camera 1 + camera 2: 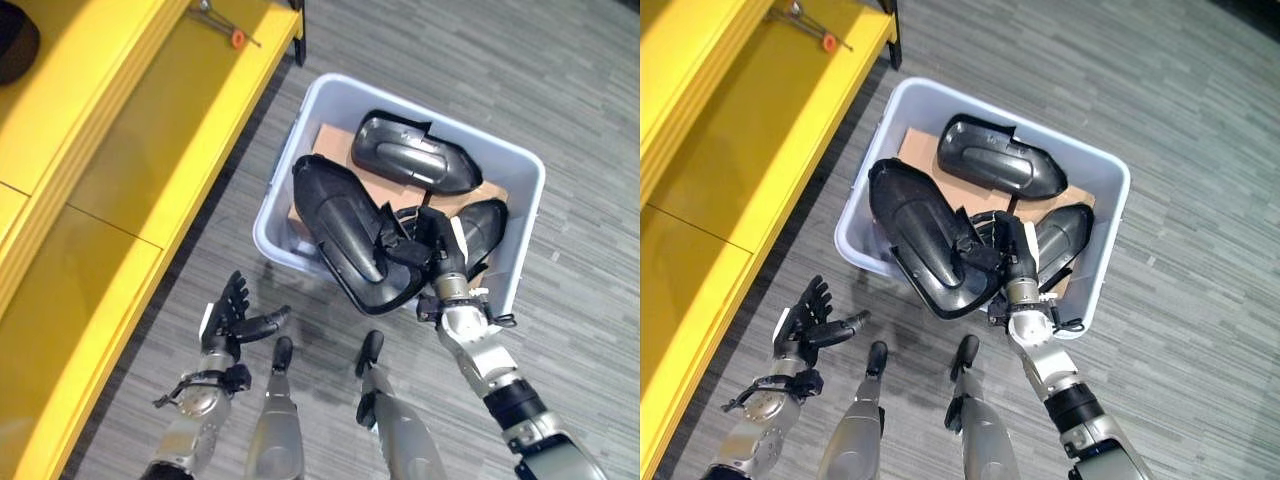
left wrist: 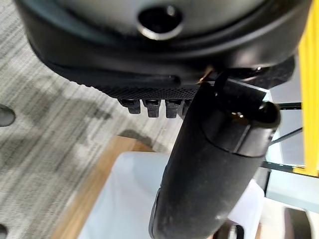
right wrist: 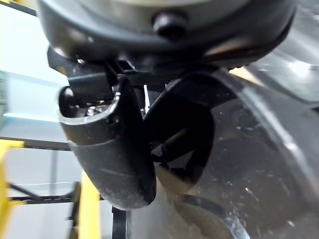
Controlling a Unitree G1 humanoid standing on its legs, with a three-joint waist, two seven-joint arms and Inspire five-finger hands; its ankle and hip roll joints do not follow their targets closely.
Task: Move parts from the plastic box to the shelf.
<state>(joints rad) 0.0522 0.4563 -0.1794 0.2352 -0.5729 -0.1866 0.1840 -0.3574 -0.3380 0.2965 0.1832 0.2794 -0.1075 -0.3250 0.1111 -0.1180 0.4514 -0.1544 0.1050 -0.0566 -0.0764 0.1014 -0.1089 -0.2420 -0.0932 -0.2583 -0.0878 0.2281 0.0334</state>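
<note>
A pale plastic box (image 1: 268,228) stands on the floor with several black moulded parts in it. The largest black part (image 1: 340,215) leans out over the box's near rim. My right hand (image 1: 440,250) reaches in over that rim, with its fingers curled on this part's inner edge. In the right wrist view its thumb (image 3: 109,149) lies against the glossy black shell (image 3: 249,159). My left hand (image 1: 228,315) hovers open above the floor, left of the box and apart from it. The yellow shelf (image 1: 150,130) runs along the left.
A second black part (image 1: 410,155) lies at the back of the box on brown cardboard (image 1: 330,140). A third (image 1: 485,225) sits by its right wall. A thin tool with an orange tip (image 1: 237,38) lies on the shelf's far end. Grey carpet surrounds the box.
</note>
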